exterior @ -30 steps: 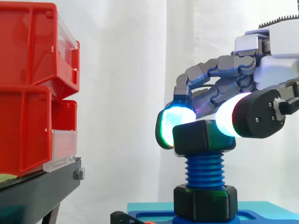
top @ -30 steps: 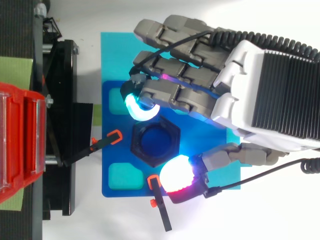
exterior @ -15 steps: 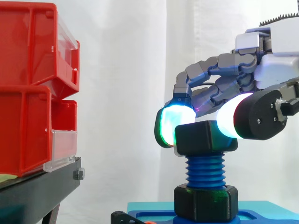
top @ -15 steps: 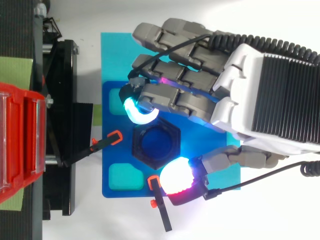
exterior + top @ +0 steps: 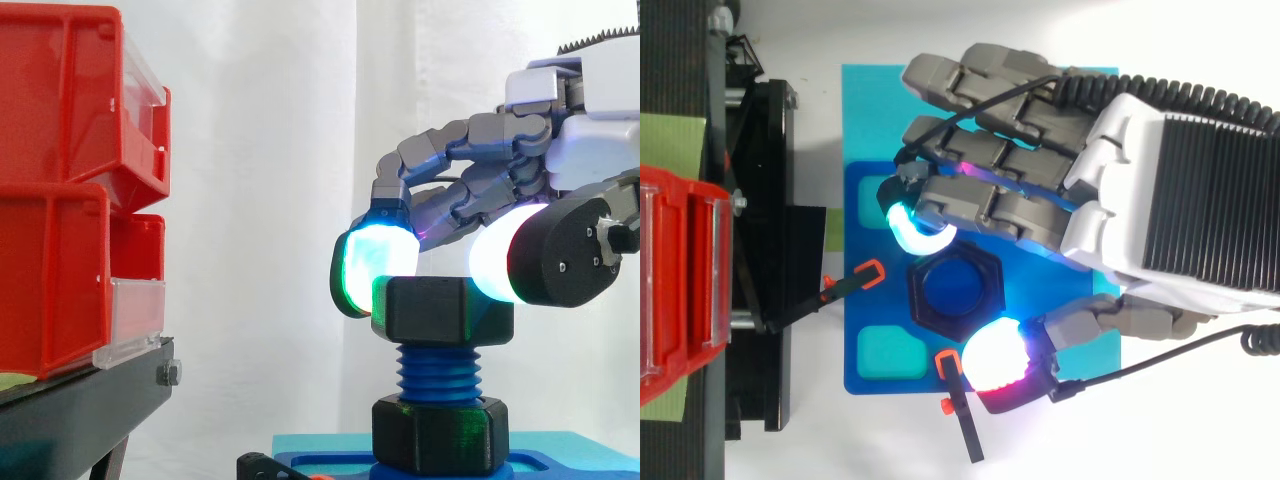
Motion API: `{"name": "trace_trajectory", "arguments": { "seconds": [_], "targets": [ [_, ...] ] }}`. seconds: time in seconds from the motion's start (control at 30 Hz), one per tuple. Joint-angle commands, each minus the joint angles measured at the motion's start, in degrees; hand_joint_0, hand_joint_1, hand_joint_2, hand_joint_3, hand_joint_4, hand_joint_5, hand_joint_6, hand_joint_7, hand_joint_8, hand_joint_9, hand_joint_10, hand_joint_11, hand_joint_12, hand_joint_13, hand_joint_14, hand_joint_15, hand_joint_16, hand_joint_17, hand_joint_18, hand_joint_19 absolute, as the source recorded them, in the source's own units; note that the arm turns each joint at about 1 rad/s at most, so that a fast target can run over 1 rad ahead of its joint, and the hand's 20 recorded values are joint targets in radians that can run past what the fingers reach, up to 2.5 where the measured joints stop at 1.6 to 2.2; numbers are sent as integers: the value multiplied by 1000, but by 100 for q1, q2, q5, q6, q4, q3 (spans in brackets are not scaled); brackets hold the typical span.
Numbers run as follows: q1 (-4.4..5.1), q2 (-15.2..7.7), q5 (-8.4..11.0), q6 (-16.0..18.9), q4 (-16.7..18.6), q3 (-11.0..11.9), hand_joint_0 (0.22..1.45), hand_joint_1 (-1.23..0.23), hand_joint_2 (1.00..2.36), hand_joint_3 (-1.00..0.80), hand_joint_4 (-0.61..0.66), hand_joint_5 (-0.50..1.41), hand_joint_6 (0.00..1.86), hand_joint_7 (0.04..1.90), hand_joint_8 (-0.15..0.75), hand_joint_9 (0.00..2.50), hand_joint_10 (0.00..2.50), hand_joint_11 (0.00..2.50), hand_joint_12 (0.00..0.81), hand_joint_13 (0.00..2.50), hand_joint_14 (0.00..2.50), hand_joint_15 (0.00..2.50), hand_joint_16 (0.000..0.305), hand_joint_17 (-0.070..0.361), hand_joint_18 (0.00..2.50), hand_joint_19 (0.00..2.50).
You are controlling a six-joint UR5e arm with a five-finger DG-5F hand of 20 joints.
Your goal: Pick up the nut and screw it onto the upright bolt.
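Far L: two red plastic bins [image 5: 60, 190] were stacked on a black stand [image 5: 90, 410], w/ clear front lips; contents hidden. White curtain [image 5: 270, 150] hung behind.

From above, a cyan sheet [image 5: 870, 110] lay under a darker blue plate [image 5: 852, 250] w/ rounded teal pockets [image 5: 888, 352] near its L corners. Two black clamps [image 5: 855, 280] w/ orange tips: one at plate's L edge, the other [image 5: 958, 400] at its lower edge, both near the nut but apart from it.

At plate centre a blue ribbed bolt [image 5: 438, 372] stood upright, w/ a black hex base nut [image 5: 440, 432] at its foot. The nut [image 5: 442, 310], black, matte, hex, sat level on the bolt's top threads.

At R, the hand [image 5: 1160, 190] had its grey fingers curled. A cyan-green fingertip [image 5: 368, 268] and the white thumb pad [image 5: 492, 265] pinched the nut on opposite sides.
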Motion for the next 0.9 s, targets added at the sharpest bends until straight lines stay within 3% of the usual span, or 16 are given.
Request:
{"name": "trace_trajectory", "arguments": {
  "seconds": [0.0, 0.6, 0.87],
  "targets": [
    [-3, 0, -28, 0, -7, 7, 486, -642, 1000, -500, 255, -206, 503, 1054, 280, 465, 0, 0, 324, 379, 0, 0, 39, 89, 268, 0],
    [-73, 0, -98, 17, -60, 7, 482, -626, 1000, -500, 254, -203, 503, 1043, 279, 472, 0, 0, 326, 377, 0, 0, 40, 90, 263, 0],
    [-135, 0, -247, 17, -60, 7, 471, -617, 1000, -500, 244, -213, 503, 945, 279, 454, 0, 0, 333, 360, 0, 0, 41, 93, 252, 0]
  ]
}}
